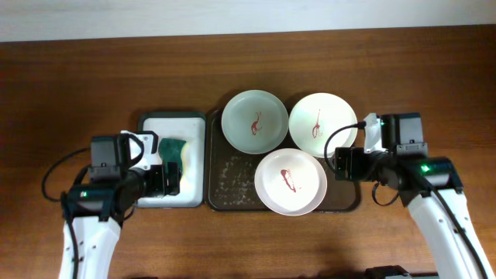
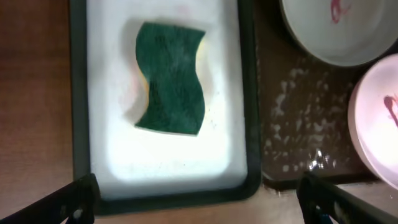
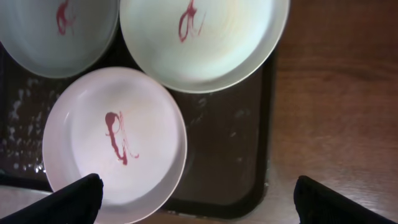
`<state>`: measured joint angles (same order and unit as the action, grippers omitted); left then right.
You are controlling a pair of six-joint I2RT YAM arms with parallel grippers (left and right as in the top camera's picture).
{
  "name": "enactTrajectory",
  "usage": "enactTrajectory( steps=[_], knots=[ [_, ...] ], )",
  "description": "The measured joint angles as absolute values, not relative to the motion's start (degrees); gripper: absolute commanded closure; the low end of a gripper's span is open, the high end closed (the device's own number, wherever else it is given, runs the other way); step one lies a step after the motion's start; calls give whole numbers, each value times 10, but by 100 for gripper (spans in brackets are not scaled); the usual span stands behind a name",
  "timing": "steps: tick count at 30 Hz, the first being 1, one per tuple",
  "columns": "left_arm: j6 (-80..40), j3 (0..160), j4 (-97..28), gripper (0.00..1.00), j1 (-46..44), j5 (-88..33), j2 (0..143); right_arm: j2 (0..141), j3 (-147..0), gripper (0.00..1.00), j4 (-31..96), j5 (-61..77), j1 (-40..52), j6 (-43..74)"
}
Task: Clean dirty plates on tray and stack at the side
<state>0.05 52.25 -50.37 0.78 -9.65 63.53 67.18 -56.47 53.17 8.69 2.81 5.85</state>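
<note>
Three plates lie in the tray (image 1: 229, 182), each with a red squiggle: the mint-green plate (image 1: 255, 122) at its far left, the far white plate (image 1: 322, 124) at its far right, and the near white plate (image 1: 291, 180) at its near middle (overhanging the near rim). Just left of the tray, a black-rimmed white tray (image 1: 174, 114) holds a green sponge (image 1: 174, 149). The right jaws stand wide open and empty at the tray's right edge, near both white plates. The left jaws, equally open, hover left of the tray, apart from every plate.
</note>
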Motion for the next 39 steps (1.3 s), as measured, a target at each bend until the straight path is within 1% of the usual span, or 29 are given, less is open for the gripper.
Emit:
enactTrajectory(
  steps=[2,5,6,11,16,19,20,25,27,29,33,35,37,38,39],
  knots=[
    [-1,522,-470,5,8,-96,650,676,-565,1,529,101,28,58],
    [-4,523,-407,7,8,-96,674,676,-565,1,520,113,28,58],
    [-5,523,-388,10,8,-96,688,676,-565,1,520,116,28,58],
    [-12,524,-328,11,8,-86,771,676,-565,1,520,122,28,59],
    [-12,524,-309,12,8,-81,870,676,-565,1,520,122,28,58],
    [-13,524,-296,16,8,-81,916,676,-565,1,520,122,28,59],
    [-13,524,-291,23,8,-81,933,676,-565,1,520,122,28,58],
    [-16,524,-275,34,5,-82,969,676,-565,1,520,122,28,58],
    [-16,524,-268,42,1,-81,970,676,-565,1,520,122,28,59],
    [-16,524,-264,44,-6,-78,970,676,-565,1,520,122,28,59],
    [-16,524,-266,52,-22,-54,970,676,-565,1,519,122,28,59],
    [-16,524,-268,65,-30,-40,970,676,-565,1,519,122,28,58],
    [-17,525,-270,83,-36,-31,970,676,-565,1,519,122,28,59],
    [-14,526,-272,100,-38,-27,970,676,-565,1,519,122,28,58],
    [-16,527,-274,100,-40,-24,970,676,-565,1,521,122,28,58]
  ],
)
